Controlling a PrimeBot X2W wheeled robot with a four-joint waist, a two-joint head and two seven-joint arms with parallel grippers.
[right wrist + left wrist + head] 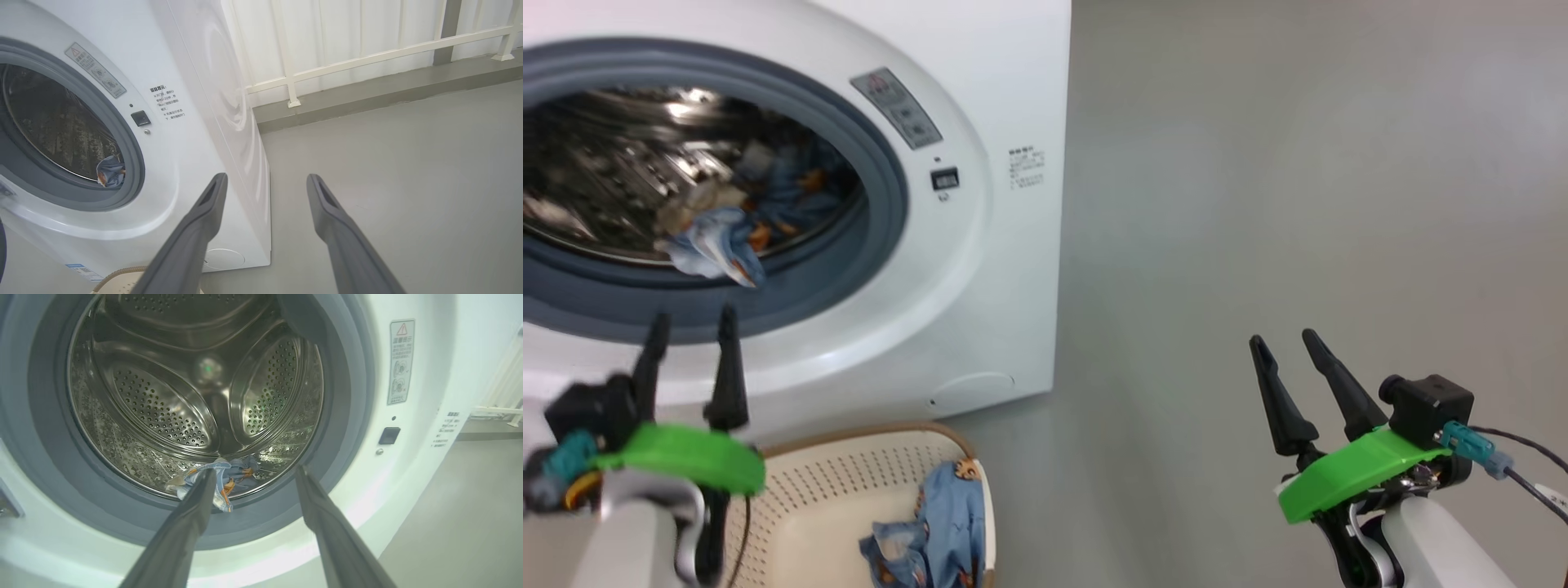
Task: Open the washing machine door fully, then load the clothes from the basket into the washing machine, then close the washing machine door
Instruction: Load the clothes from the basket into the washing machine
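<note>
- Left end effector [693, 314], one, at 8 o'clock in the head view: fingers spread wide, nothing between them, pointed at the drum mouth.
- Washing machine [1005, 98], one, at 10 o'clock: opening uncovered, grey gasket [886, 171] around the steel drum [163, 404].
- Clothes, two bundles counted. One lay at the drum's front edge [715, 245], a corner hanging over the gasket lip. The other lay in the basket [939, 523], against its right wall, partly cut by the frame edge.
- Basket [825, 490], one, at 6 o'clock, on the floor just before the washer.
- Right end effector [1283, 336], one, at 4 o'clock: fingers wide apart, empty, over bare floor, well apart from the basket.
- Step judged in hand: loading.
  - Best done by pinching the basket bundle at a raised fold and lifting it clear of the rim.
  - It should be released deep past the gasket.
  - The hanging corner likely needs pushing in before the door closes.
</note>
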